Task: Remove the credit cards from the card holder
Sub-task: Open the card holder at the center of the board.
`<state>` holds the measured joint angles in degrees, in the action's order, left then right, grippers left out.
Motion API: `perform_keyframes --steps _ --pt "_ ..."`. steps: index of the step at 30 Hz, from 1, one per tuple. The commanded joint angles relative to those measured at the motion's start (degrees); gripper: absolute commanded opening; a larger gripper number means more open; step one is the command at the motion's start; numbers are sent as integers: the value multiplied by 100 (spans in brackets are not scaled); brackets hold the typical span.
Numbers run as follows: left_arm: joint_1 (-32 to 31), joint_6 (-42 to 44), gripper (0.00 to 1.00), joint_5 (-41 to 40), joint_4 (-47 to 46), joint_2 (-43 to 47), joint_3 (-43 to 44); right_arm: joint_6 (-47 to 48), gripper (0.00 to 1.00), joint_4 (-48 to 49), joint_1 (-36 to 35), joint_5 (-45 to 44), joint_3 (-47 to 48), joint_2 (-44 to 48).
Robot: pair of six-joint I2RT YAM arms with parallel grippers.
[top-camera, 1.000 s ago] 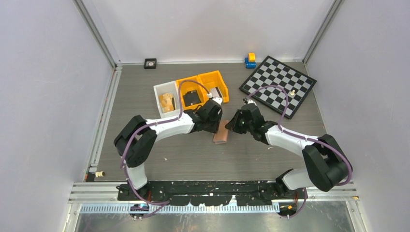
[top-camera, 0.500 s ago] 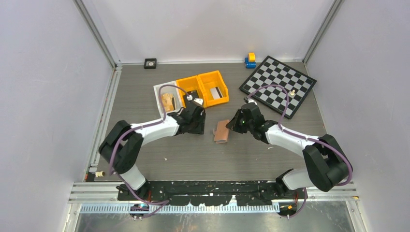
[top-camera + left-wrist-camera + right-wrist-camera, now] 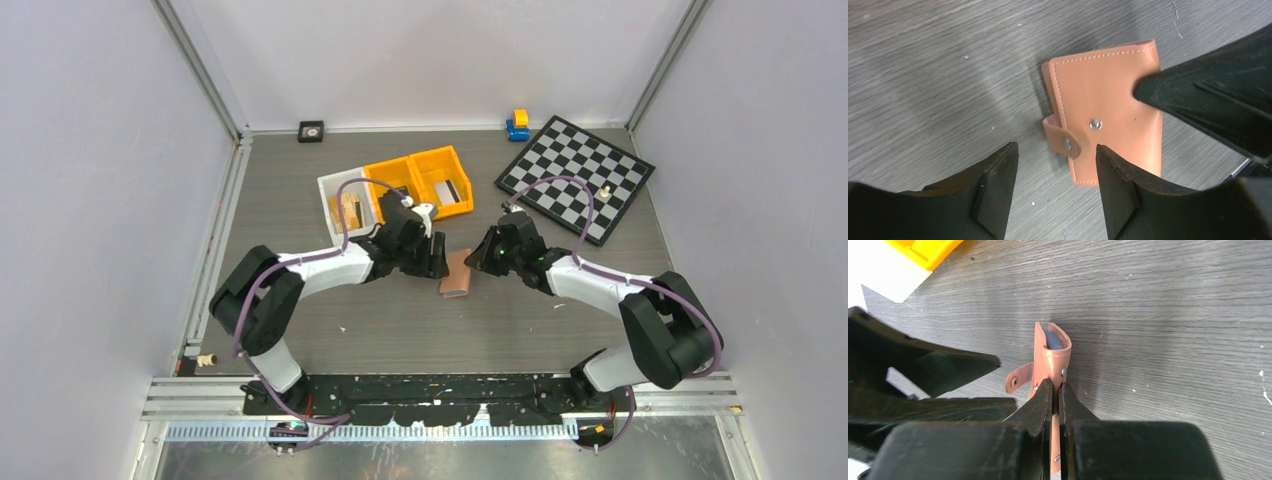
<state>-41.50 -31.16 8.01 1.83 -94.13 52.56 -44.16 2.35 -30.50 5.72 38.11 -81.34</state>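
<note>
From above: shows the card holder (image 3: 458,274) on the desk (image 3: 400,320), midway between the two arms. Places the left end effector (image 3: 434,256) just beside its left edge and the right end effector (image 3: 481,258) on its right side. Farther back, shows a white bin (image 3: 330,185) holding something tan, half hidden by the left arm, and two orange bins (image 3: 440,158). Finds a pale flat piece in the right-hand one; cannot make out the other's contents behind the arm.

From the left wrist: looks onto the tan outer face of the card holder, with the snap tab (image 3: 1063,141) undone and sticking out past the edge. Shows the left fingers (image 3: 998,185) spread and empty, straddling the tab without touching it. Shows no credit cards here.

From the right wrist: shows the right fingers (image 3: 1040,405) pressed together, pinching one edge of the card holder and keeping it up on edge. Reveals the fold slightly agape with something pale blue-grey inside, possibly a card; cannot tell.

Probably the opening of the cover. To do it well:
- Keep the right pinch firm.
- Bring the left fingers around the free leaf or the tab alone, never both leaves.
- Close gently, then peel away from the right end effector to bare the pockets.
- Avoid dragging the whole holder or clamping it shut.
</note>
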Motion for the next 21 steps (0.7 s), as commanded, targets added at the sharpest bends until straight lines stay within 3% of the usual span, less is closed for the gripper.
perform_keyframes --steps 1,4,6,7,9,16,17,21 --pt "-8 56 52 456 -82 -481 507 -27 1 291 1 183 245 -106" --pt "1 33 32 334 171 -615 640 -1 4 193 2 31 253 -83" --pt "53 8 14 253 252 -560 609 12 14 55 0 -210 274 -25" --pt "103 -25 2 250 256 -503 577 5 25 -8 0 -319 276 10" --pt "217 -83 0 309 215 -339 457 -13 45 -115 1 -458 271 83" --pt "362 -160 0 352 -50 444 10 91 73 -157 0 -503 180 426" --pt "384 -177 0 412 -139 554 -68 117 84 -88 6 -442 128 484" --pt "412 -261 0 597 -671 895 -399 183 86 117 3 -307 7 602"
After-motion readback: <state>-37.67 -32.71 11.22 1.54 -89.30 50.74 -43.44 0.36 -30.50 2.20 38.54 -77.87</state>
